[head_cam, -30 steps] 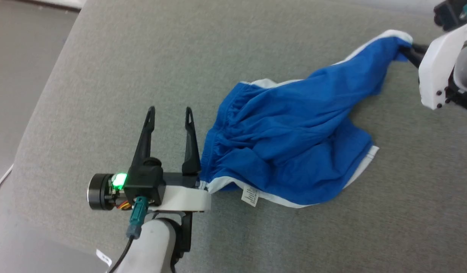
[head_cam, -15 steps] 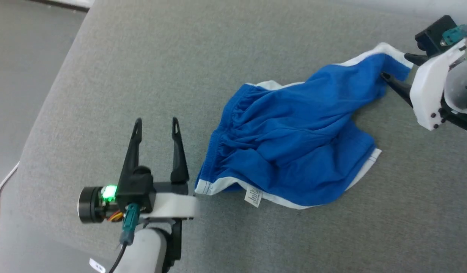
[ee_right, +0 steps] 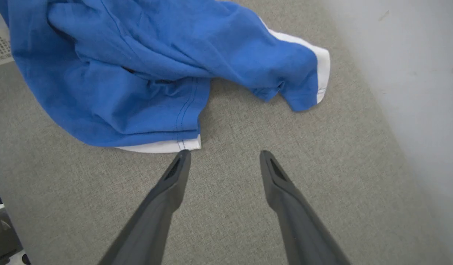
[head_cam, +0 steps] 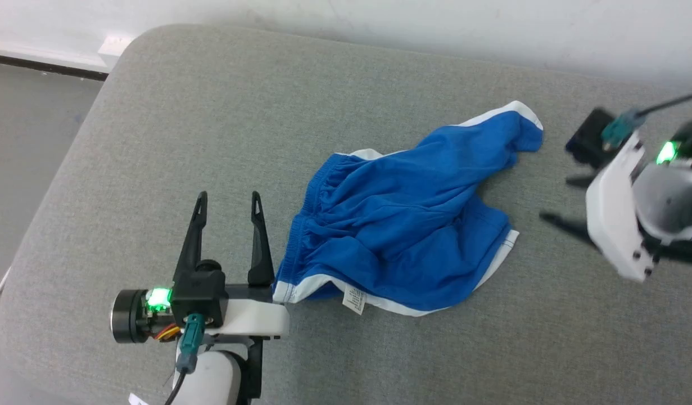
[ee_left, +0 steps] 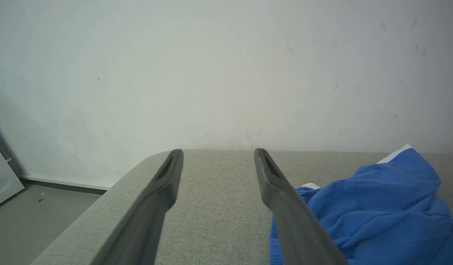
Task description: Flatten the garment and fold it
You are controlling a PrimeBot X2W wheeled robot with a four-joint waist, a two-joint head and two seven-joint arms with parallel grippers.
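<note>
Your left gripper (head_cam: 229, 197) sits just left of the shorts (head_cam: 402, 236), by their waistband (head_cam: 306, 225) corner. Its jaws are spread and hold nothing. Whether a finger brushes the cloth, you cannot tell from these views.

The shorts lie on the grey pad (head_cam: 154, 112). The gathered waistband is at their left end and both legs run off to the right. They are spread out but not flat. Deep wrinkles cross the middle, the near leg is bunched over itself, and the far leg tapers away in a twist. A white label (head_cam: 352, 297) hangs out at their near edge. No fold is made.

Your right gripper (head_cam: 556, 198) hangs right of the shorts and clear of them, jaws wide and empty. In the right wrist view one finger points near the white hem corner (ee_right: 191, 143) of the near leg.

By my reading you are early in the flattening. You need to square the legs, smooth the creases, and then do all the folding.
</note>
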